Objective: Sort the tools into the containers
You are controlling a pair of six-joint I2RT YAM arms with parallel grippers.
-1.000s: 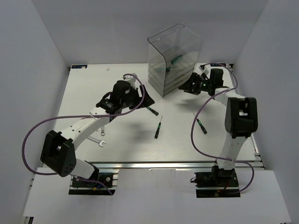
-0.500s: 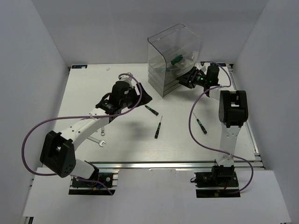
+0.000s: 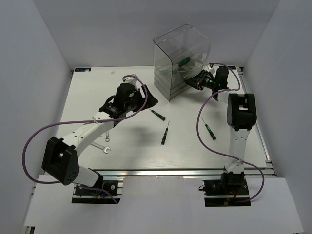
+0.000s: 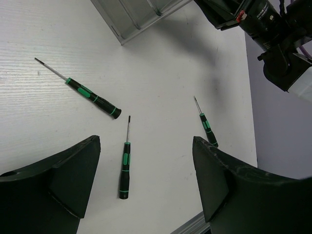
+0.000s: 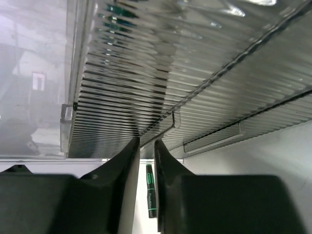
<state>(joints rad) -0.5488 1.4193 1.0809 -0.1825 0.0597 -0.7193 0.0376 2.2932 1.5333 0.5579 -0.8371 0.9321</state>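
The clear smoky drawer unit (image 3: 168, 80) stands at the back, with a green-handled screwdriver (image 3: 184, 62) showing inside it. My right gripper (image 3: 197, 83) is at its right side; in the right wrist view its jaws (image 5: 147, 142) are pinched narrow on a drawer's handle lip (image 5: 168, 124). My left gripper (image 3: 148, 100) hangs open above the table, holding nothing. Below it lie three screwdrivers (image 4: 90, 95) (image 4: 125, 163) (image 4: 207, 127), also seen from the top (image 3: 157, 115) (image 3: 165, 132) (image 3: 210, 130). One screwdriver (image 5: 151, 197) shows through the right jaws' gap.
A silver wrench (image 3: 101, 146) lies near the left arm's forearm. The drawer unit's corner (image 4: 136, 17) and the right arm (image 4: 263, 24) show at the top of the left wrist view. White walls close in the table on three sides.
My right gripper has moved in to the drawer unit's right side and its jaws have closed down from wide open. The left arm has barely shifted.
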